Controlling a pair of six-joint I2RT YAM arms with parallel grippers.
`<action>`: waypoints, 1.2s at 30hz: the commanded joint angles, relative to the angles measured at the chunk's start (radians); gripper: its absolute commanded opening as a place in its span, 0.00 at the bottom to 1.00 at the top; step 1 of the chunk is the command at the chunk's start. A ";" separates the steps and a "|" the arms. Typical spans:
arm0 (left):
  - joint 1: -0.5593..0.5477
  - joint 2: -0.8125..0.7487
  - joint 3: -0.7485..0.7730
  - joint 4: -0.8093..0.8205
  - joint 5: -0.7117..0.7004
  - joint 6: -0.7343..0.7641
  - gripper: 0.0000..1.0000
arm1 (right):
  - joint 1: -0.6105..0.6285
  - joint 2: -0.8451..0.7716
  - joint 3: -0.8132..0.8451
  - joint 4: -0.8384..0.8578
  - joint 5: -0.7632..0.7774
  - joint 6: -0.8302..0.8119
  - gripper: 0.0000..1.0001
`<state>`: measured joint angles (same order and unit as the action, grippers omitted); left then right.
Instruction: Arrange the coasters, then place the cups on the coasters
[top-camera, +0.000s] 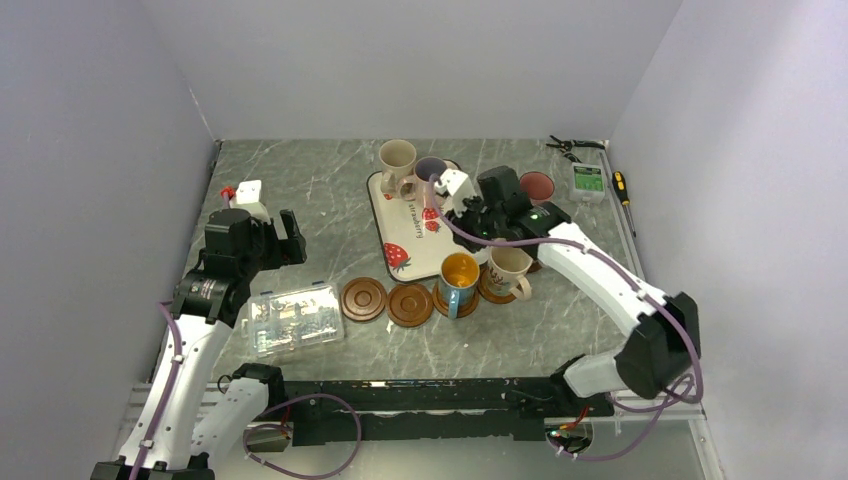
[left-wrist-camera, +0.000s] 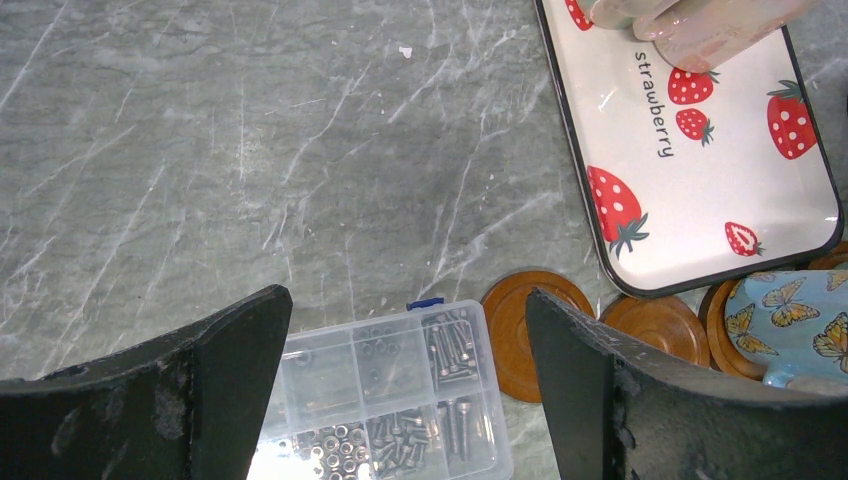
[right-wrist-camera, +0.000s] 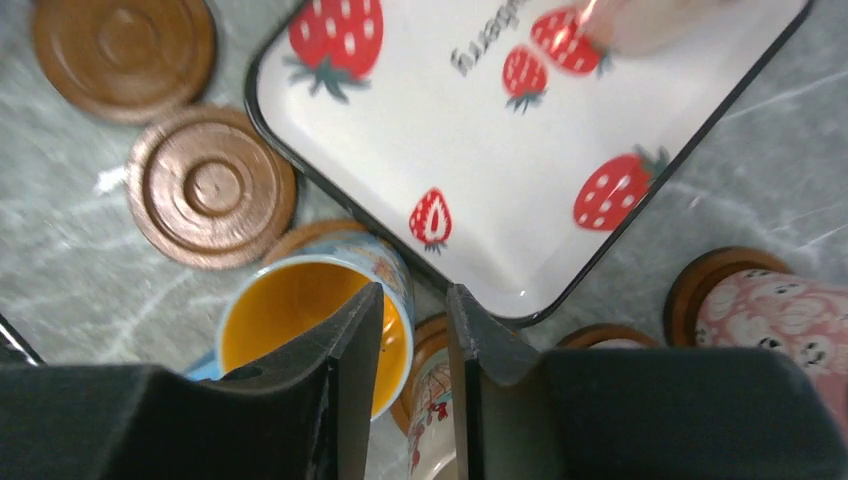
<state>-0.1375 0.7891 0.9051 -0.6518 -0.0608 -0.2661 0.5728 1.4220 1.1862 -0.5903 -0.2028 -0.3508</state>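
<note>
On the table (top-camera: 300, 190), the far-left corner offered the freest travel. The tray (top-camera: 398, 222) crowded the loaded coasters (top-camera: 491, 293) with its near edge. The right gripper (right-wrist-camera: 414, 300), jaws narrowly parted on nothing, hung above the orange-lined cup (top-camera: 459, 268) and cream cup (top-camera: 507, 265); a vertical lift was advised first. The left gripper (left-wrist-camera: 408, 300) gaped wide. Two coasters (top-camera: 363, 298) beside them stood vacant.

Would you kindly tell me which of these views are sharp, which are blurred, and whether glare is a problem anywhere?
Left wrist: sharp; the lettering on the tray reads clearly, with only a faint sheen on it. Right wrist: smeared; the same lettering and the coasters look soft. Top external: evenly lit, soft shadows, no strong glare on the table.
</note>
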 joint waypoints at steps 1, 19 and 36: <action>-0.003 -0.005 0.018 0.022 -0.013 0.000 0.94 | -0.002 -0.127 0.069 0.122 -0.087 0.143 0.36; -0.002 -0.005 0.017 0.021 -0.032 -0.002 0.94 | 0.506 -0.242 -0.060 0.028 0.494 0.785 0.48; -0.002 -0.006 0.018 0.017 -0.038 -0.002 0.94 | 0.503 0.025 0.163 0.006 0.808 0.804 0.57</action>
<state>-0.1375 0.7895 0.9051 -0.6533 -0.0937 -0.2665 1.1728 1.4200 1.2274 -0.6617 0.5125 0.4870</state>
